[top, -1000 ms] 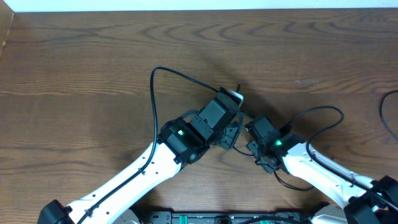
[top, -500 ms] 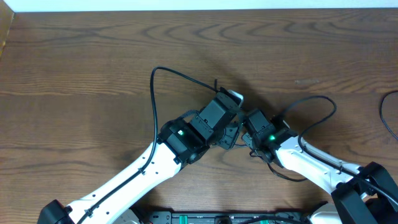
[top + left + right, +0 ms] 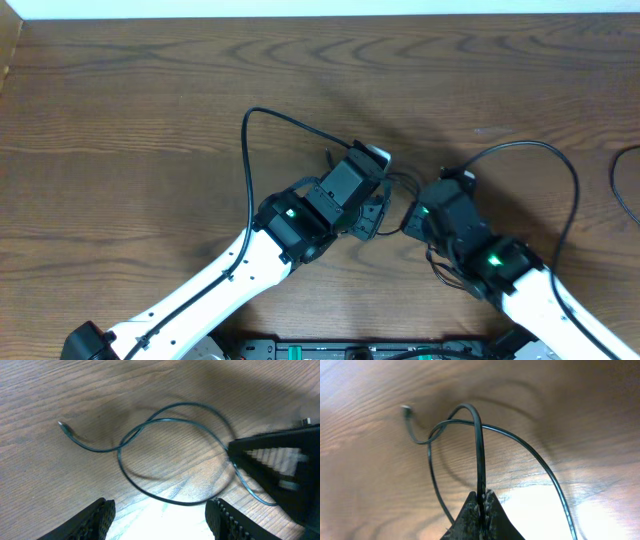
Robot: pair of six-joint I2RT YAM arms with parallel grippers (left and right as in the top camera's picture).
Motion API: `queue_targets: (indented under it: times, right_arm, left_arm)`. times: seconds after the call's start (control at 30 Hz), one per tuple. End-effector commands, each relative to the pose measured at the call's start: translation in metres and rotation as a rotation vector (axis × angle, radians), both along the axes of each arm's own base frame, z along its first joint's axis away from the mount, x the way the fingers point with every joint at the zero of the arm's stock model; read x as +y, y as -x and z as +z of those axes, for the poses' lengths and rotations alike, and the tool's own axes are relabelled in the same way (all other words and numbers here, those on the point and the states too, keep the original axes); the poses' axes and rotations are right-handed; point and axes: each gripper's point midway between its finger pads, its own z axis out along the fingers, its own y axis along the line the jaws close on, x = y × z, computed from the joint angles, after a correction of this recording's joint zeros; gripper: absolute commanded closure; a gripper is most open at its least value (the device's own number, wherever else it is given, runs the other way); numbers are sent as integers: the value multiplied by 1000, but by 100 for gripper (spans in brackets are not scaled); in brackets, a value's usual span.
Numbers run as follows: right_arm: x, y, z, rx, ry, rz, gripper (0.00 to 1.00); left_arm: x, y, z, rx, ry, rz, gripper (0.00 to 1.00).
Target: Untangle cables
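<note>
A thin black cable lies in a crossed loop on the wooden table, with its small plug end free at the left. My right gripper is shut on one strand of that cable, which rises straight out of its pinched tips. In the left wrist view those tips meet the loop's right side. My left gripper hovers open just in front of the loop, with nothing between its fingers. From overhead both grippers, the left and the right, sit close together at mid-table and hide most of the loop.
Thicker black arm wires arc over the table: one left of the left arm, one above the right arm. Another dark wire curves at the right edge. A pale wall strip borders the far edge.
My right gripper has shut on the black cable, and has lifted and twisted round. The cable's free plug end has slid left. The left arm has stayed put.
</note>
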Motion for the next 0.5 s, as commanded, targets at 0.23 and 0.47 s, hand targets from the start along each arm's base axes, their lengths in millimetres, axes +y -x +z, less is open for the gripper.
queue_targets:
  times: [0.23,0.47]
  right_arm:
    - [-10,25,68,-292,88,267,99]
    - [-13,34,110,-453,17,277,99]
  left_arm:
    - [1,-1,1,-1,1,5,32]
    - [-3,4,1,20,21,-17,28]
